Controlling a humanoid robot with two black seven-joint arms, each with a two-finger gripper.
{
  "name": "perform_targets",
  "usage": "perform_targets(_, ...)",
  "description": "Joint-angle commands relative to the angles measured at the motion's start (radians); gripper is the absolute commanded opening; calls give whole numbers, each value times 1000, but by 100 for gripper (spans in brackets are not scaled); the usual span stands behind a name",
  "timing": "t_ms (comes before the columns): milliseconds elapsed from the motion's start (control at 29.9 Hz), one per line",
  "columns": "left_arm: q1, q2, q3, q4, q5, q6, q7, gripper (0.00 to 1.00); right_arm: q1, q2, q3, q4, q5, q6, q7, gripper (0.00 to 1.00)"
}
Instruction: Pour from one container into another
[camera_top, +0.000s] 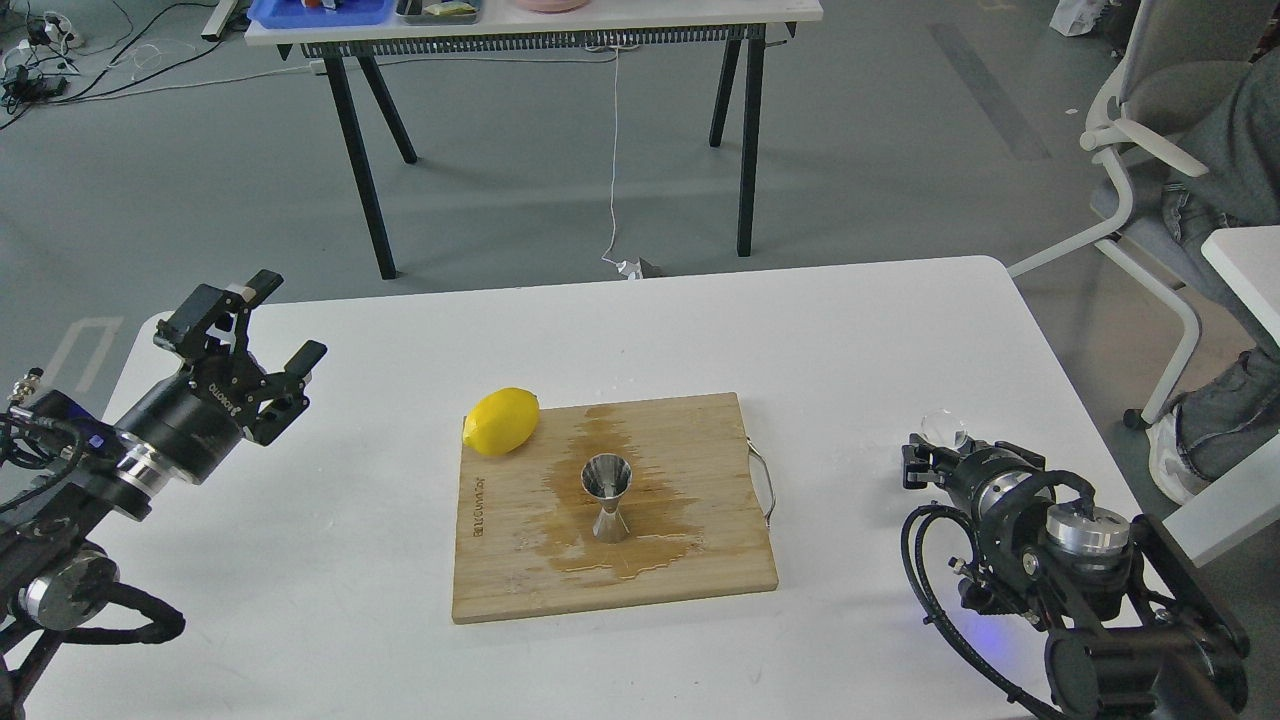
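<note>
The steel jigger (607, 495) stands upright in the middle of the wooden cutting board (510, 580), amid a wet stain. The tiny clear glass cup (943, 428) shows at the tip of my right gripper (928, 455), low over the table's right side and well right of the board. That gripper is dark and seen from behind, and it appears shut on the cup. My left gripper (285, 320) hangs open and empty above the table's left side, far from the board.
A yellow lemon (501, 421) lies on the board's far left corner. The board has a metal handle (765, 485) on its right edge. An office chair (1140, 150) and a seated person are beyond the table's right edge.
</note>
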Motion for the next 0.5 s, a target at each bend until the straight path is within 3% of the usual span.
perform_targets(0, 0, 0, 0, 0, -1, 0, 0, 99, -7, 0, 0, 1, 0, 0, 0, 43)
perform_targets(301, 0, 1, 0, 0, 1, 0, 0, 99, -10, 0, -1, 2, -2, 0, 1, 51)
perform_targets(468, 0, 1, 0, 0, 1, 0, 0, 99, -22, 0, -1, 2, -2, 0, 3, 63)
